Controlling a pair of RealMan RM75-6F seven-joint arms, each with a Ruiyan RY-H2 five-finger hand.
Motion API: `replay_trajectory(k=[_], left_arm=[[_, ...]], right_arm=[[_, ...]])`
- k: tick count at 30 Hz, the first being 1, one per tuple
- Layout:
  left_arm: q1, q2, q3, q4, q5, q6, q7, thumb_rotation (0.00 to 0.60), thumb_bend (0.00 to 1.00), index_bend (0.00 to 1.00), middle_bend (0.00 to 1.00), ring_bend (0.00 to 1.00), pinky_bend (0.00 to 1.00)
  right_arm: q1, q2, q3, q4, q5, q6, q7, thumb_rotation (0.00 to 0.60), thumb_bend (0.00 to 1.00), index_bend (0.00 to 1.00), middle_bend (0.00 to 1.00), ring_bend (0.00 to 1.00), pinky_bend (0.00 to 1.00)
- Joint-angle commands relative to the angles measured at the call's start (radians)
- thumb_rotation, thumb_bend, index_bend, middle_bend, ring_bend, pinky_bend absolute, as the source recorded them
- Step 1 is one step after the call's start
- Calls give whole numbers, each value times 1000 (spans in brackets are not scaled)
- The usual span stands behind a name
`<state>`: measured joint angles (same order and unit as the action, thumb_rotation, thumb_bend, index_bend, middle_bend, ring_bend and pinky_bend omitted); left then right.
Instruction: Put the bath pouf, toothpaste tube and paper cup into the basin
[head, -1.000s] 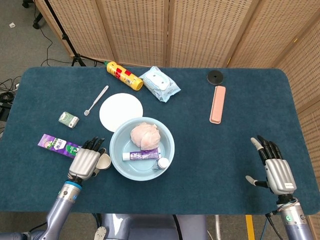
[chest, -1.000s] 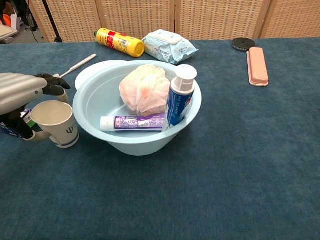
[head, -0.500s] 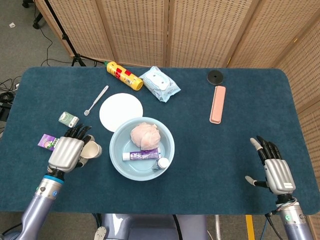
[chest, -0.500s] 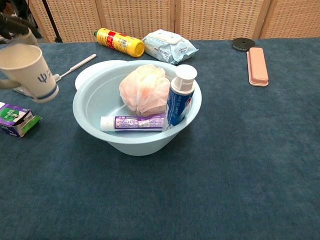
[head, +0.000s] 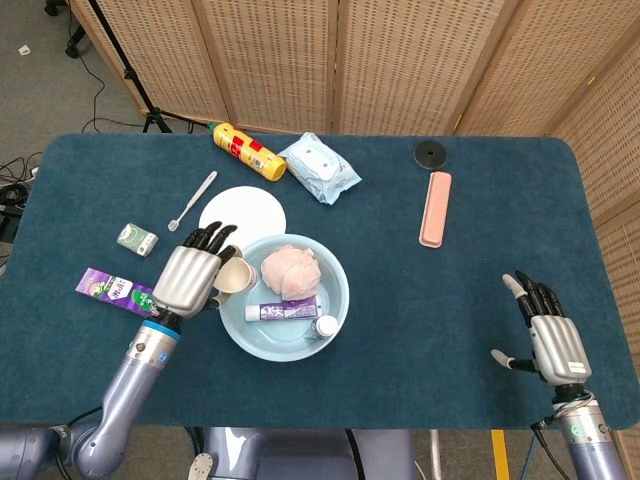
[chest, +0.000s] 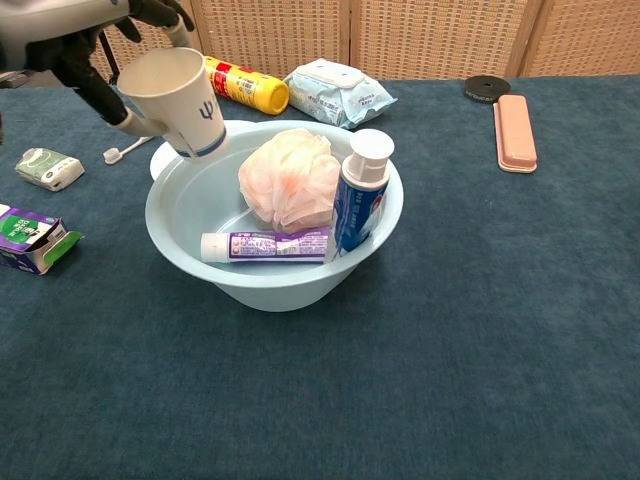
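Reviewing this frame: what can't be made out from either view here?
- Left hand: the chest view's top-left edge cuts it off; in the head view its back hides the fingers' hold on the paper cup.
- Right hand: outside the chest view.
- Basin: the bath pouf and the upright blue tube hide part of its floor in the chest view.
- Purple toothpaste tube: print too small to read in either view.

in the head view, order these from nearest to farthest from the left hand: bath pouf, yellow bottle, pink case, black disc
From the left hand, which holds the paper cup at the basin's left rim:
1. bath pouf, just to its right, inside the basin
2. yellow bottle, at the table's far edge
3. pink case, well to the right
4. black disc, just beyond the pink case's far end
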<state>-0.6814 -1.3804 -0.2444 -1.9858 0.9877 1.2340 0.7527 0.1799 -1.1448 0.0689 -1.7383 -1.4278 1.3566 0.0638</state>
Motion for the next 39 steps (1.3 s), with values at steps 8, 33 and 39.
replay_trajectory(k=[8, 33, 39], left_arm=[[-59, -93, -10, 72, -31, 26, 33, 600, 73, 118, 0, 0, 54], [269, 255, 301, 77, 335, 205, -214, 600, 65, 74, 0, 0, 0], [360, 264, 353, 99, 419, 271, -264, 600, 81, 74, 0, 0, 0]], right_arm=[[6, -4, 10, 27, 25, -27, 30, 600, 53, 30, 0, 0, 0], [2, -23, -4, -14, 8, -12, -126, 600, 53, 30, 0, 0, 0], [-6, -17, -7, -33, 1, 4, -156, 600, 53, 30, 0, 0, 0]])
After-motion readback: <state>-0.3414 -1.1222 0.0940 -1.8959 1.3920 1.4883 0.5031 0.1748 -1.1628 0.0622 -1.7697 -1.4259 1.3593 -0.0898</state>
